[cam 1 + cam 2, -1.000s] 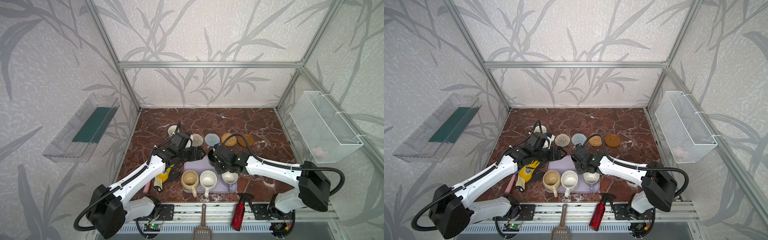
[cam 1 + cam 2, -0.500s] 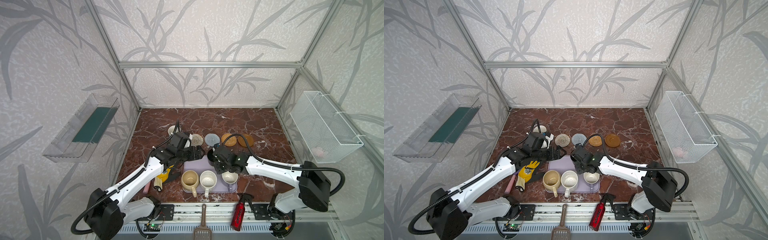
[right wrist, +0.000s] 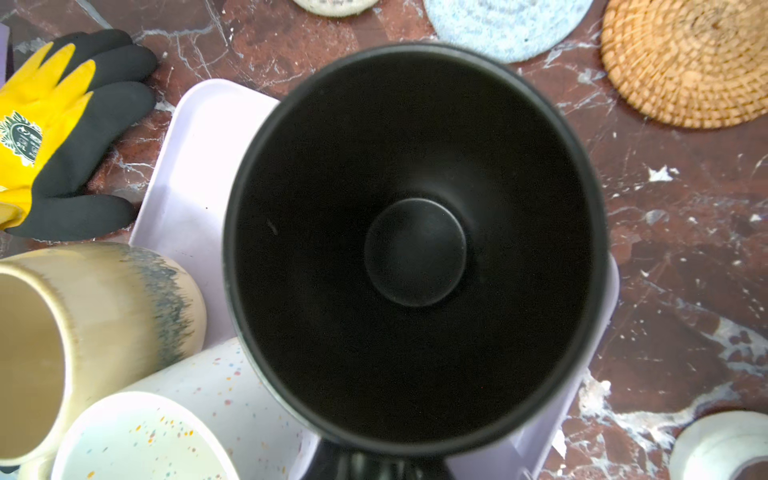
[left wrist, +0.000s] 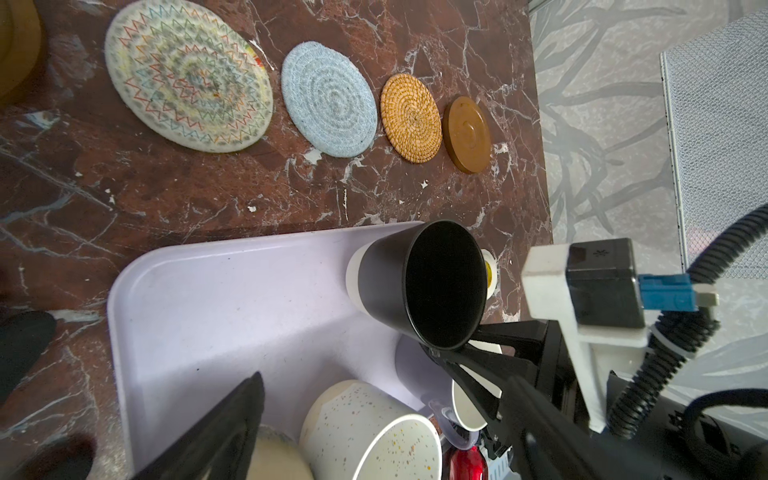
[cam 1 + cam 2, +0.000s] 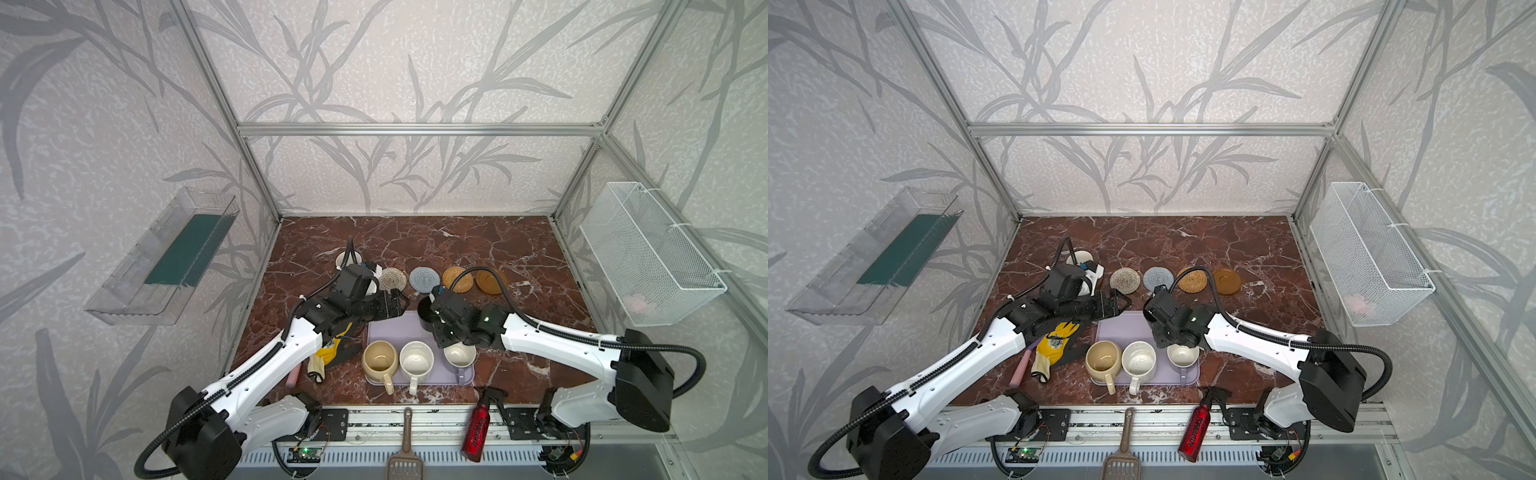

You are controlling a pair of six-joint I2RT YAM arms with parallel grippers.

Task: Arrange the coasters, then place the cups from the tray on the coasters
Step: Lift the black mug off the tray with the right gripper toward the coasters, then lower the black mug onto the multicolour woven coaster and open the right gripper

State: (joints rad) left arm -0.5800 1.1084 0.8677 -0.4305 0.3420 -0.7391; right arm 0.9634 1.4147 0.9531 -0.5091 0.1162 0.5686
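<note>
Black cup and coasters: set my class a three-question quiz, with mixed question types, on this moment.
1. True or false: the right gripper is shut on the black cup.
2. How many cups stand unheld on the tray? A two, B three, C five.
3. Fill in: between the grey-blue woven coaster and the amber-brown coaster lies the ____ coaster.
Key: 1 true. 2 B: cream-yellow cup, speckled white cup, lavender-grey cup. 3 rattan coaster.

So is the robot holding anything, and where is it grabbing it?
The right gripper holds the black mug, pinched at its top edge; handle or rim, I cannot tell. The left gripper is open, empty.
</note>
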